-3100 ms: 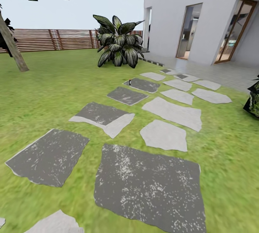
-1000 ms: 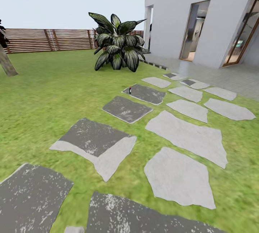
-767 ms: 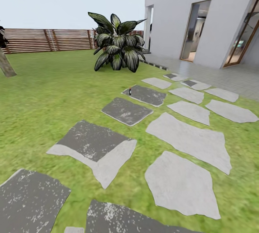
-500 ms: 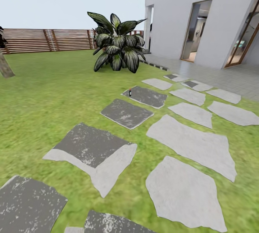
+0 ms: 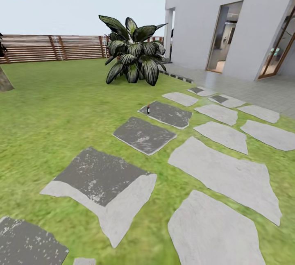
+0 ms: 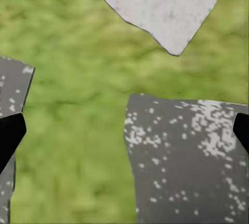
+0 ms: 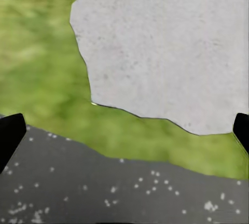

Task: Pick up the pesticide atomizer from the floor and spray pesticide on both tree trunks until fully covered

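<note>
Ahead, the pesticide atomizer stands upright on a dark stepping stone, well apart from both arms' jaws, spread wide over grass.

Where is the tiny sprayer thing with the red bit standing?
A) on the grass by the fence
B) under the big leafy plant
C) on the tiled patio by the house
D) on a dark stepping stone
D: in the head view the pesticide atomizer stands upright at the near-left edge of a dark grey stepping stone, with the leafy plant farther back on the lawn.
</note>
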